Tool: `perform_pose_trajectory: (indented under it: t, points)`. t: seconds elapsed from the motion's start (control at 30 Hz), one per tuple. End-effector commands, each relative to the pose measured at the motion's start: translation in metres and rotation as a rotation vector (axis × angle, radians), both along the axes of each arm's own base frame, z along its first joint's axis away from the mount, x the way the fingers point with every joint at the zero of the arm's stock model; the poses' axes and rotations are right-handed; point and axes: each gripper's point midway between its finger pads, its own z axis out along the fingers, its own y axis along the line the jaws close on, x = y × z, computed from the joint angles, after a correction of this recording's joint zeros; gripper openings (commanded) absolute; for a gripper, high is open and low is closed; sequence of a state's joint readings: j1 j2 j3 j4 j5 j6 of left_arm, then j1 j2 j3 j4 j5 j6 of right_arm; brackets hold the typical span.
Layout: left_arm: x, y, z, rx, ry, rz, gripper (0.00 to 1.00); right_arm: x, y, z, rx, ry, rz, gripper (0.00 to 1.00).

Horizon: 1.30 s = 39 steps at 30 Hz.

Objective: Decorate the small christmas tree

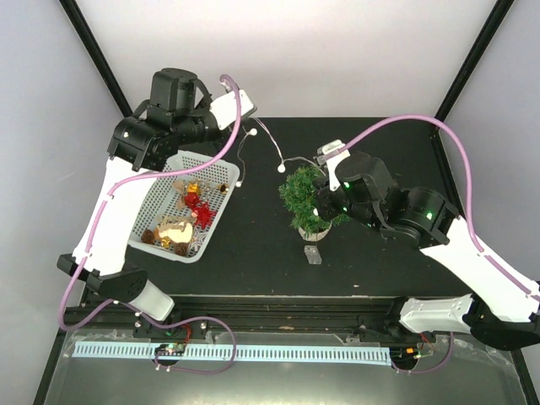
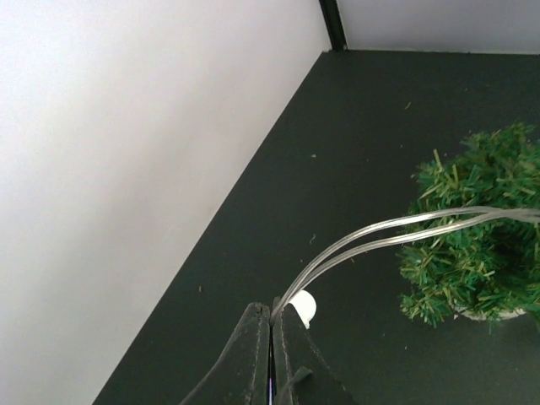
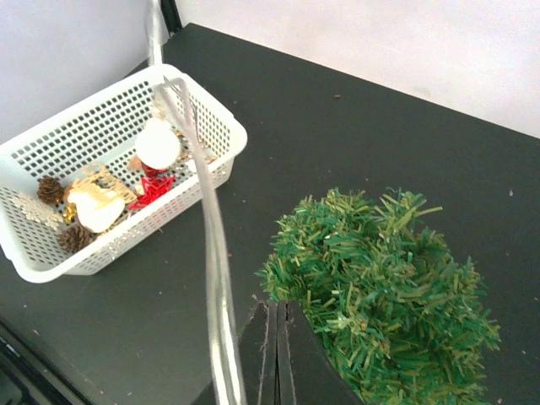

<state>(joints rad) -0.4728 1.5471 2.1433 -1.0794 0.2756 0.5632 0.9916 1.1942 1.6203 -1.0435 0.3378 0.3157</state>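
Observation:
The small christmas tree (image 1: 302, 196) stands mid-table in its whitish pot; it also shows in the left wrist view (image 2: 477, 253) and the right wrist view (image 3: 388, 295). A clear light string (image 1: 282, 169) with white bulbs runs from beside my right gripper to my left gripper (image 1: 246, 125). In the left wrist view my left gripper (image 2: 272, 310) is shut on the twin wire (image 2: 380, 232), a white bulb (image 2: 304, 305) beside its tip. My right gripper (image 3: 278, 308) is shut against the tree's right side. The wire (image 3: 215, 278) passes beside its left finger, with nothing seen between the jaws.
A white mesh basket (image 1: 202, 159) holding red and gold ornaments and pine cones sits left of the tree, also in the right wrist view (image 3: 228, 143). A small clear piece (image 1: 313, 254) lies on the black table in front of the tree. Walls close in on the left and at the back.

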Motion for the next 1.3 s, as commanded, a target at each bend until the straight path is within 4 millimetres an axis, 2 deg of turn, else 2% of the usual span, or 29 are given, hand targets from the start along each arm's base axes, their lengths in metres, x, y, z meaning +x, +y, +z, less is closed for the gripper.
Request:
perform_pose_trajectory:
  t: [0.0,0.13,0.3,0.7,0.93,1.07,1.27]
  points:
    - [0.017,0.002,-0.008,0.018,-0.019,0.063,0.01,0.002,0.007,0.020,0.073,-0.046,0.025,0.01]
    - [0.029,-0.002,-0.015,0.028,-0.022,0.073,0.02,0.001,0.010,0.029,0.084,-0.056,0.043,0.01]
    - [0.040,-0.010,-0.014,0.007,-0.019,0.068,0.02,0.005,-0.001,0.024,0.024,-0.062,0.005,0.01]
    - [0.028,-0.036,-0.012,-0.010,-0.005,-0.044,0.02,0.021,-0.045,0.023,0.023,-0.067,-0.156,0.01]
    - [0.025,-0.042,-0.010,-0.021,-0.001,-0.061,0.02,0.031,-0.050,0.029,0.039,-0.085,-0.187,0.01]
    - [0.029,-0.043,-0.012,-0.015,-0.001,-0.054,0.02,0.034,-0.054,0.026,0.031,-0.082,-0.203,0.01]
    - [0.043,-0.047,-0.015,-0.001,-0.008,-0.020,0.02,0.049,-0.068,0.020,0.040,-0.074,-0.261,0.01]
